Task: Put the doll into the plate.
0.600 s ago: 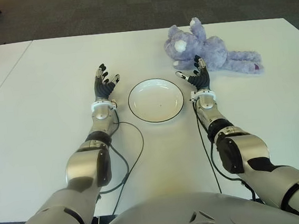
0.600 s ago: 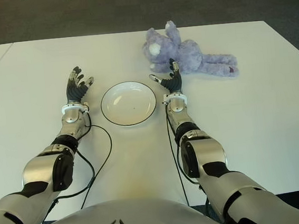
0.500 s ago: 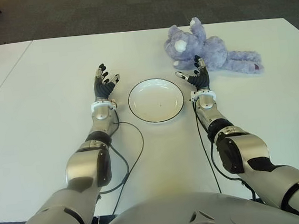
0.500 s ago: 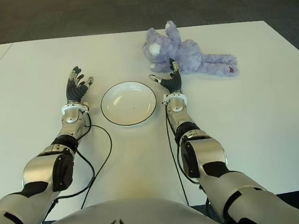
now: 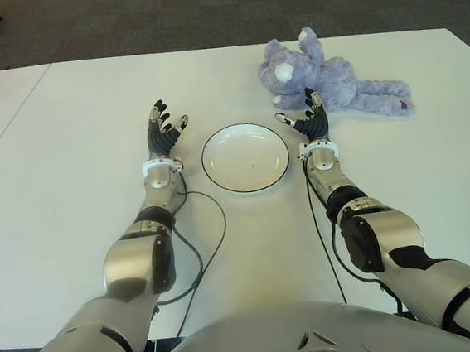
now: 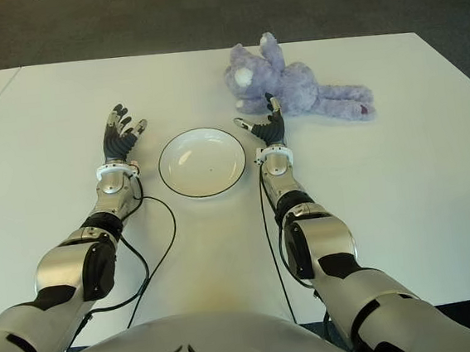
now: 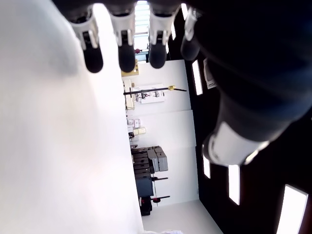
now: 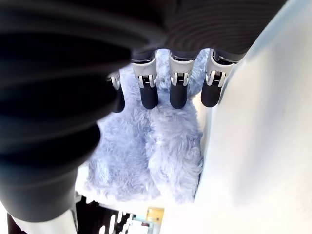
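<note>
Doll [image 5: 325,77]: one purple plush bear lay on its side on the white table [image 5: 71,200], at about one o'clock from the plate, head toward the plate side and legs trailing off toward three o'clock. It was not in the plate and neither hand held it.

One plate [image 5: 245,157] sat at the table's middle, white with a dark rim, holding nothing.

Two hands were in view. The right hand [image 5: 309,124] showed just beside the plate at its three o'clock, fingers [image 8: 178,96] straight and spread, grasping nothing; its fingertips pointed at the doll's near paw, close to the fur. Whether they touched it could not be told. The right wrist view showed four fingertips stretched out in front of the pale purple fur.

The left hand [image 5: 162,132] showed beside the plate at its nine o'clock, a little apart from the rim, fingers likewise extended and spread, holding nothing.

One black cable [image 5: 202,246] looped on the table beside the left forearm, and another ran along the right forearm.
</note>
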You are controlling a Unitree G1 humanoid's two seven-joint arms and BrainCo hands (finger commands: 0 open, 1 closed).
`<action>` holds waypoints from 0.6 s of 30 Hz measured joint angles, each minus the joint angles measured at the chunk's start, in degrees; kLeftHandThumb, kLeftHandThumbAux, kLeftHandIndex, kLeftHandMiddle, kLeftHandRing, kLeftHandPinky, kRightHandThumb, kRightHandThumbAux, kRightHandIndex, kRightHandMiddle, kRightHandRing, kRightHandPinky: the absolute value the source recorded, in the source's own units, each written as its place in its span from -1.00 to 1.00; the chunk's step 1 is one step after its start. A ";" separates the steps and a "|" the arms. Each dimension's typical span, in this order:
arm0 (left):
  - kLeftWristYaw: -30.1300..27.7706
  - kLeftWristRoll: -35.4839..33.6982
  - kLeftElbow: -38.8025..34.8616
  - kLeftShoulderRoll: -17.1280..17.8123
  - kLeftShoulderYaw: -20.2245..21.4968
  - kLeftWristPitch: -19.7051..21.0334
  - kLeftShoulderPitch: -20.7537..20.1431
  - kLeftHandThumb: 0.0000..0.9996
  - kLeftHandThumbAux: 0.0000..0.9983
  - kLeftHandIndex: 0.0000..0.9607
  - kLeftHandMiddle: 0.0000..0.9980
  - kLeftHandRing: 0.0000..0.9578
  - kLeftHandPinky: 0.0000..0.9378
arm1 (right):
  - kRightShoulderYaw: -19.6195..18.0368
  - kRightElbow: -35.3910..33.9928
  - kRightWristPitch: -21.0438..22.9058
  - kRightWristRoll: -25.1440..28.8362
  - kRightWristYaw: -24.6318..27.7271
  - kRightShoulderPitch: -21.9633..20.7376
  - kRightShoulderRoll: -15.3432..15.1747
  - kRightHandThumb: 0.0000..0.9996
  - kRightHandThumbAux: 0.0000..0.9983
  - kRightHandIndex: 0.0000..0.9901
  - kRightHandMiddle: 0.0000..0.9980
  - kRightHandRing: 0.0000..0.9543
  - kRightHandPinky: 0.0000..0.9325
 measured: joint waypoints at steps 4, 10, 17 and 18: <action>0.00 -0.36 0.00 0.21 0.13 0.00 0.00 -0.49 0.42 -0.88 -0.79 -0.76 -0.74 | 0.54 -0.01 -0.85 -0.49 -2.82 0.06 0.20 -1.00 0.65 -0.79 -0.80 -0.83 -0.79; 0.00 -0.59 -0.10 0.58 0.17 -0.35 -0.08 -0.48 0.44 -0.89 -0.79 -0.76 -0.68 | 5.69 -3.75 -3.78 -6.68 -17.71 0.47 1.80 -1.00 0.67 -0.76 -0.77 -0.81 -0.82; -0.01 -0.57 -0.14 0.66 0.00 -1.03 -0.10 -0.47 0.47 -0.90 -0.79 -0.76 -0.65 | 8.65 -8.29 -9.68 -9.93 -26.67 0.64 3.06 -1.00 0.66 -0.72 -0.77 -0.82 -0.85; -0.01 -0.56 -0.15 0.66 -0.03 -1.11 -0.10 -0.47 0.48 -0.90 -0.79 -0.76 -0.65 | 8.81 -8.97 -10.46 -10.13 -27.43 0.49 3.11 -1.00 0.65 -0.72 -0.77 -0.82 -0.85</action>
